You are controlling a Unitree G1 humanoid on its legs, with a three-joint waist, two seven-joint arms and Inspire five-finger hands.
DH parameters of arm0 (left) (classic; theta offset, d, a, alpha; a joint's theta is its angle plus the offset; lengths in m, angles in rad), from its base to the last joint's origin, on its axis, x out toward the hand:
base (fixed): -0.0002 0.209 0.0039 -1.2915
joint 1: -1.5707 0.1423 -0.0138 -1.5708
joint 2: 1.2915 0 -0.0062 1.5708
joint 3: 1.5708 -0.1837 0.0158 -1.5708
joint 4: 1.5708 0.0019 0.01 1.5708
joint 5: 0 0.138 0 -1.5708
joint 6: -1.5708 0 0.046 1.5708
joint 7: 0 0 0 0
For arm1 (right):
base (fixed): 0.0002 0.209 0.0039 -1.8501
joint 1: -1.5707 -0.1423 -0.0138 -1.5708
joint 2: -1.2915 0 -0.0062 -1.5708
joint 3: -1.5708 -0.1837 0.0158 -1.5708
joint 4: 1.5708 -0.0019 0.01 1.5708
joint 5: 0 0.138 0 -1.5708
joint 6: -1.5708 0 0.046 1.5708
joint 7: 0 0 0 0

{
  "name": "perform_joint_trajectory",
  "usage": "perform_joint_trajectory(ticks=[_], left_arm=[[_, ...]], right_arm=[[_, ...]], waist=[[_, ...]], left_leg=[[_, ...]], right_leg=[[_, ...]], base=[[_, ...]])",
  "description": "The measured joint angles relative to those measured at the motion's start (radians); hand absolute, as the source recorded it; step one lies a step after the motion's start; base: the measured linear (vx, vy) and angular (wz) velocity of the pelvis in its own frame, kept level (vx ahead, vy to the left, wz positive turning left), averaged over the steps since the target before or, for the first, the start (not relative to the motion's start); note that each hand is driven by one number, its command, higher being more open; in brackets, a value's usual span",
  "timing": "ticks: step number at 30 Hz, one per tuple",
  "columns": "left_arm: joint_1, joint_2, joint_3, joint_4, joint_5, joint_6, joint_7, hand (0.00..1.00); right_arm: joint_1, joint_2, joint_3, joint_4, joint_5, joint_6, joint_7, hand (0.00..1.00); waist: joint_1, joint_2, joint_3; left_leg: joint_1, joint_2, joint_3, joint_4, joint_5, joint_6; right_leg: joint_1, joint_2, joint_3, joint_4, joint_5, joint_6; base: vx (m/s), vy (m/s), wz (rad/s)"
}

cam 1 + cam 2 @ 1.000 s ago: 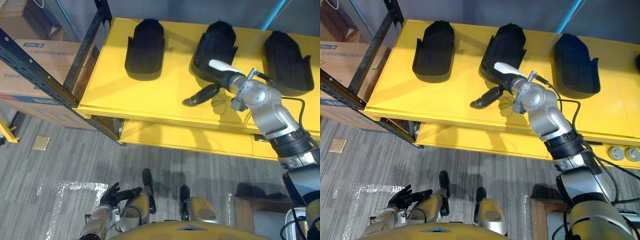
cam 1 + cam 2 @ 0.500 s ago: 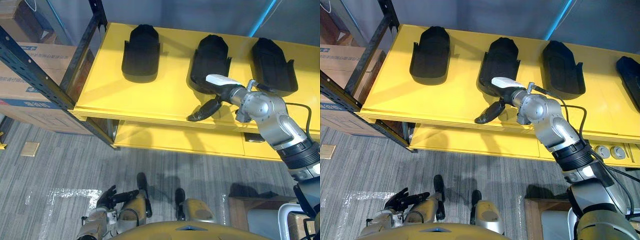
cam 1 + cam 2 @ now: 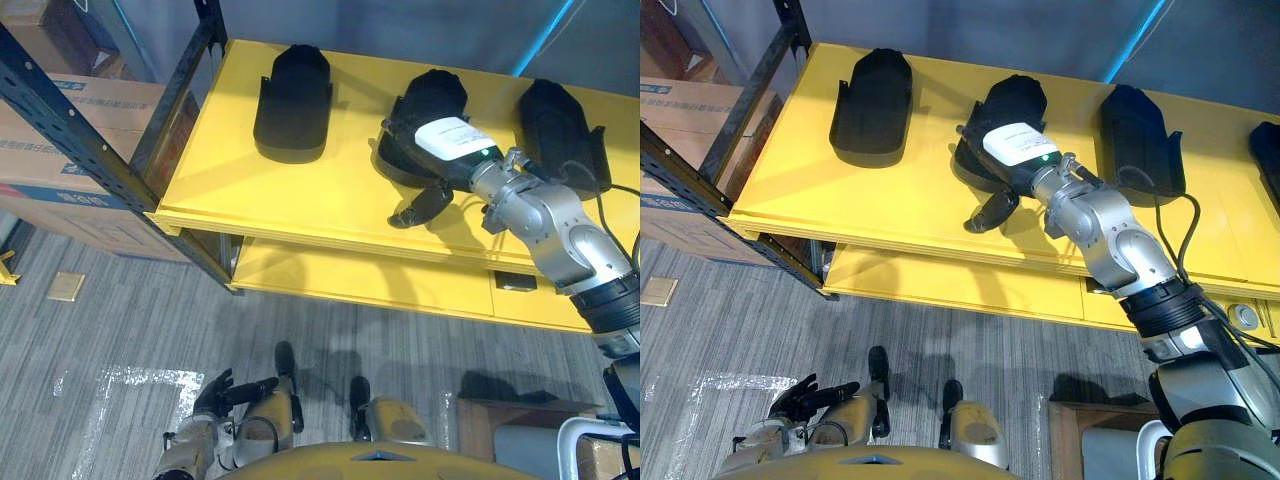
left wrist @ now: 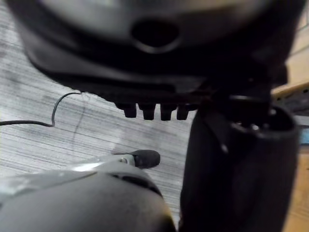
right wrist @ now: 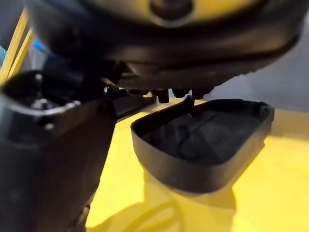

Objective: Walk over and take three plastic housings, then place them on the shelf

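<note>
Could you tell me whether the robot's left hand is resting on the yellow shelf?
No, the left hand hangs low over the grey floor, well away from the yellow shelf.

Both eye views looked down from the head, sharing the shelf (image 3: 300,195) under the right hand (image 3: 455,145); the right wrist view sat close behind that hand.
</note>
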Motion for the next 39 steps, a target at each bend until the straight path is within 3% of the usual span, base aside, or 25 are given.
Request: perform_joint_trajectory(ticks=[8, 13, 19, 39], left_arm=[[0.001, 0.0, 0.002, -0.003, 0.0, 0.0, -0.002, 1.0], [0.004, 0.0, 0.007, -0.007, 0.0, 0.0, -0.003, 1.0], [0.005, 0.002, 0.01, -0.009, 0.0, -0.001, -0.005, 1.0], [0.01, 0.002, 0.01, -0.009, 0.0, -0.021, -0.006, 1.0]], right_arm=[[-0.002, -0.067, -0.012, 0.006, -0.035, -0.019, -0.04, 1.0], [-0.001, -0.077, -0.104, 0.005, -0.031, -0.019, -0.062, 1.0], [0.028, -0.131, -0.125, -0.005, -0.035, -0.018, -0.062, 1.0], [0.056, -0.122, -0.134, 0.038, 0.011, -0.006, -0.068, 1.0]], waist=[[0.003, -0.002, 0.001], [-0.001, -0.006, 0.003], [-0.001, -0.011, 0.006], [0.003, -0.015, 0.008]], left_leg=[[-0.002, -0.002, -0.005, -0.001, -0.001, -0.002], [-0.002, -0.002, -0.004, -0.001, -0.001, -0.002], [-0.001, -0.002, 0.001, -0.001, 0.0, 0.001], [-0.001, -0.001, 0.002, -0.001, 0.0, 0.0]], right_leg=[[0.001, -0.001, -0.008, 0.0, 0.0, 0.0], [0.0, -0.001, -0.004, -0.001, 0.0, 0.0], [-0.001, -0.001, 0.001, -0.002, 0.0, 0.0], [-0.001, -0.002, 0.0, -0.002, 0.0, 0.0]], base=[[0.01, 0.004, 0.02], [0.0, 0.0, 0.0], [0.01, 0.001, -0.01], [0.0, 0.0, 0.0]])
